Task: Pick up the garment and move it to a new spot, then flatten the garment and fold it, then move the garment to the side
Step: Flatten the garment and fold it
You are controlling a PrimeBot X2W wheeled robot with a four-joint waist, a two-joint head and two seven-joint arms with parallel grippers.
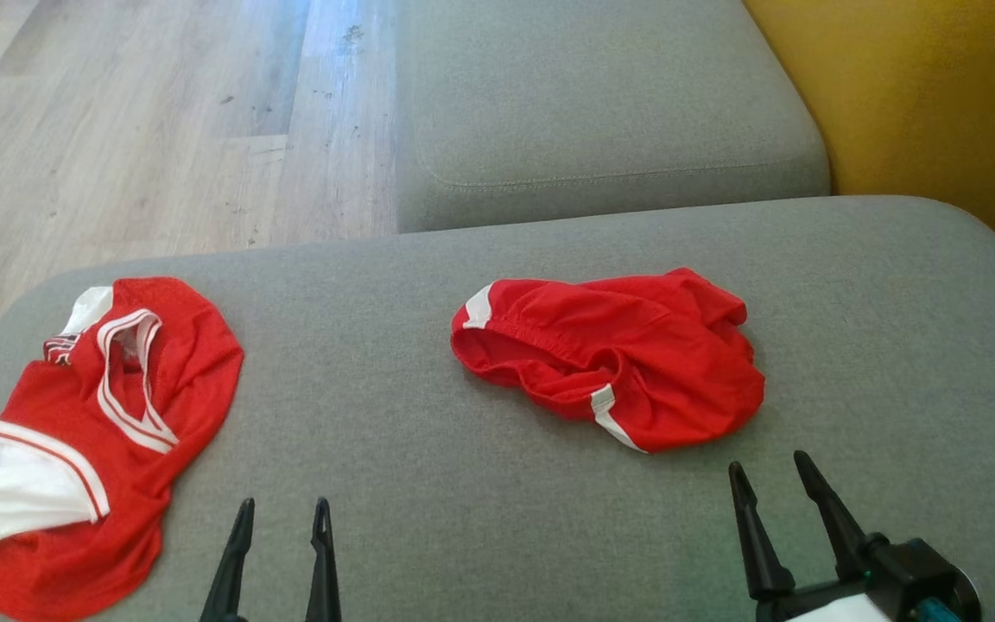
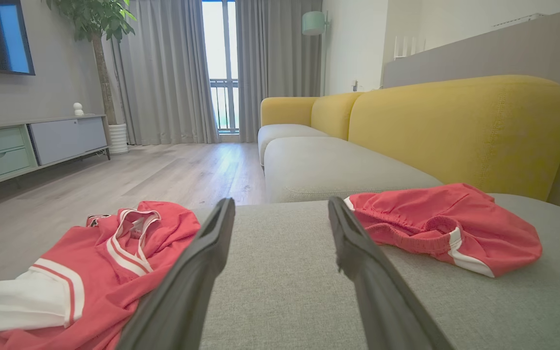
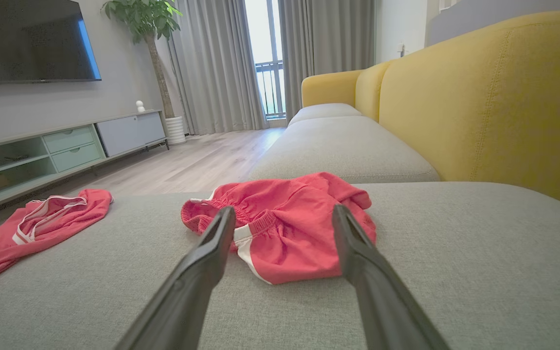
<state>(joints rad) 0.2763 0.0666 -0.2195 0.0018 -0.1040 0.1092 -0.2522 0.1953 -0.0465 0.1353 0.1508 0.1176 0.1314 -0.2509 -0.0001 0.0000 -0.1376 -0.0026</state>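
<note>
Shorts (image 1: 610, 363): red with white side stripes, crumpled, lying loose near the middle of the grey cushion (image 1: 428, 449), a little toward its right. The elastic waistband faces the cushion's left end.

Jersey (image 1: 117, 389): red mesh with white trim, sprawled over the cushion's left end, a white part bunched at the near left corner.

Left gripper (image 1: 283, 505): over the cushion's near edge, left of centre. Fingers spread, only bare cushion fabric between them.

Right gripper (image 1: 768, 463): over the cushion's near right part. Fingers spread and empty, pointing at the shorts, tips just short of the hem and apart from it.

Past the cushion's far edge: a second grey seat (image 1: 601, 104), with wood floor (image 1: 161, 130) off the far left. A yellow backrest (image 1: 921, 95) stands at the far right.
</note>
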